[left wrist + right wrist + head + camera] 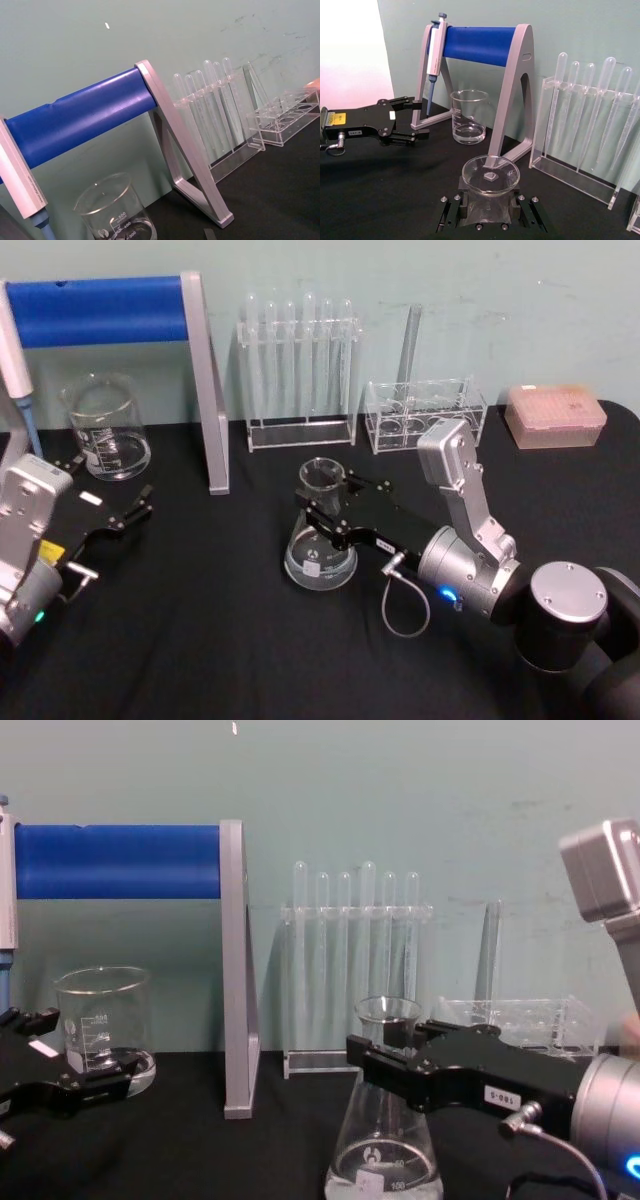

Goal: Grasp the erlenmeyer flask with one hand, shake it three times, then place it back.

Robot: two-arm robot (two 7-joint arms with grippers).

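Around the neck of the clear glass conical erlenmeyer flask (pixel 320 558), the right claw (pixel 326 502) sits narrow, black fingers (pixel 449 215) pressing both sides just under the flared rim. That looks like a firm grip! The flask stands upright on the black desk (pixel 220 640), base flat, long axis running vertically through the claw. Well left of the flask, the left claw (pixel 416 120) idles wide open, so the right arm is nearer. A release comes next, I'd say.
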